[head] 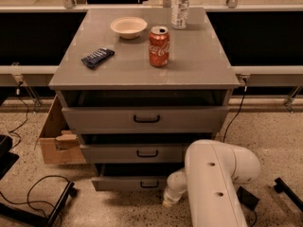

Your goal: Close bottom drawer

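The bottom drawer (pixel 128 183) is the lowest grey front of the cabinet, with a small black loop handle (pixel 149 185). It stands out only a little from the cabinet, with a dark gap above its front. My white arm (pixel 215 183) comes in from the lower right. My gripper (pixel 169 200) is at the arm's low end, right at the drawer front's right part, just right of the handle. The arm hides the drawer's right end.
Two wider grey drawers (pixel 147 119) above stand partly open. On top are a red cola can (pixel 158 46), a white bowl (pixel 128 27), a dark snack bar (pixel 97 57) and a bottle (pixel 180 1). A cardboard box (pixel 54 138) and cables (pixel 38 193) lie to the left.
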Robot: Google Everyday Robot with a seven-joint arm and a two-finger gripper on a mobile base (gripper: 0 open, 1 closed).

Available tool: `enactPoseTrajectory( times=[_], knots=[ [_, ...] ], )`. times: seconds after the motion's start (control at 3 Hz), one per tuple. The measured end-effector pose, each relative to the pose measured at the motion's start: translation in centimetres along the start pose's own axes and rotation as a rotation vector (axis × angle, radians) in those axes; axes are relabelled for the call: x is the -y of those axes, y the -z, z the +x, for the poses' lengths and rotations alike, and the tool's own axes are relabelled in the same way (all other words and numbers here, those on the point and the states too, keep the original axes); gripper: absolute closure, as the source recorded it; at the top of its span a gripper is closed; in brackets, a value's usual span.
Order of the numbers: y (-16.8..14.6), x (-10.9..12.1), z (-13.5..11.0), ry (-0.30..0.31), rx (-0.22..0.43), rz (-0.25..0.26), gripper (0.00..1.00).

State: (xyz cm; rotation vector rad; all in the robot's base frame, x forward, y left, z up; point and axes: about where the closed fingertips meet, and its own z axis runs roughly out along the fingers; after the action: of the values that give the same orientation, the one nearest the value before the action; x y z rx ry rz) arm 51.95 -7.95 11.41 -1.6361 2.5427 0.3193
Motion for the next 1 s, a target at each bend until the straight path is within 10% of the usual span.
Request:
enactPoseTrajectory(
  times=[0.33,1.0],
  knots=[
    [1.2,5.58,0.96,-0.006,-0.009,0.06,1.0],
    [1.28,6.41,0.53,-0.006,-0.002,0.072,0.59]
  ],
)
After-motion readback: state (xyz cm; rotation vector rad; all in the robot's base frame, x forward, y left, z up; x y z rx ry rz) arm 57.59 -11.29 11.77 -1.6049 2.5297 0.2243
